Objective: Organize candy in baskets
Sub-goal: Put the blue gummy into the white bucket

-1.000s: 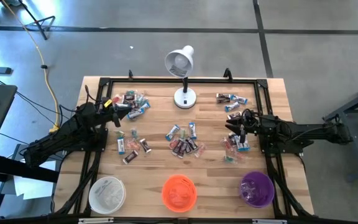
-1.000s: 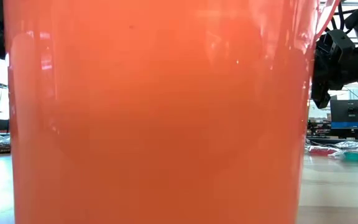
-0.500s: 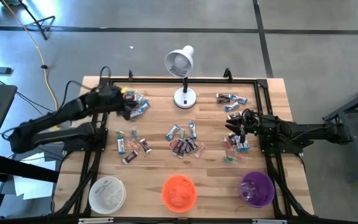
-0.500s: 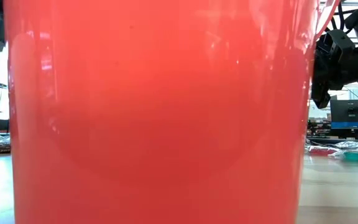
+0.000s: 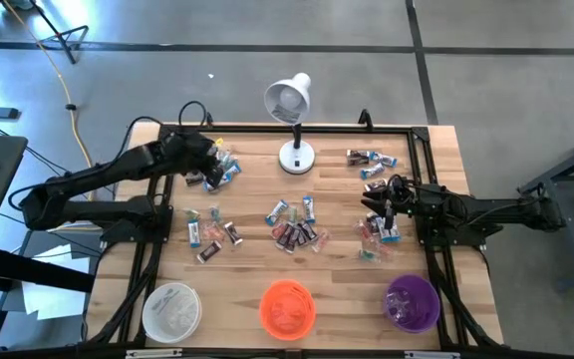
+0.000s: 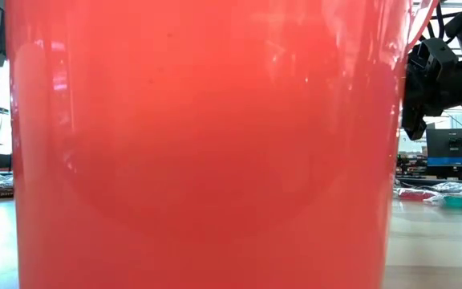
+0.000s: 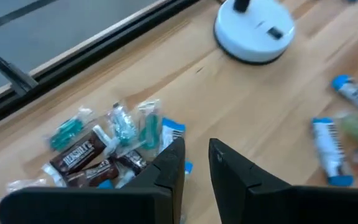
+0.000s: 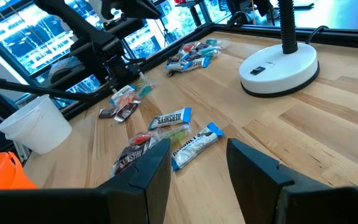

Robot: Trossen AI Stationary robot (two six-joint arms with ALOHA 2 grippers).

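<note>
Wrapped candy lies in loose piles on the wooden table: far left (image 5: 223, 168), left centre (image 5: 210, 231), centre (image 5: 295, 225), far right (image 5: 367, 159) and by the right arm (image 5: 379, 232). Three baskets stand along the near edge: white (image 5: 171, 310), orange (image 5: 287, 307) and purple (image 5: 412, 302). My left gripper (image 5: 207, 172) hangs tilted down over the far-left pile (image 7: 104, 152), its fingers (image 7: 196, 144) slightly open with nothing between them. My right gripper (image 5: 372, 205) waits low at the right, open (image 8: 197, 146), with candies (image 8: 179, 134) on the table in front of it.
A white desk lamp (image 5: 293, 125) stands at the far middle; its round base (image 7: 253, 28) is close beyond my left gripper. A black frame (image 5: 267, 130) runs around the table. The orange basket's wall (image 6: 207, 144) fills the low view.
My left arm has moved a little toward the far side, over the far-left candy pile. Its gripper has tipped downward. The candy and my right arm have stayed put.
</note>
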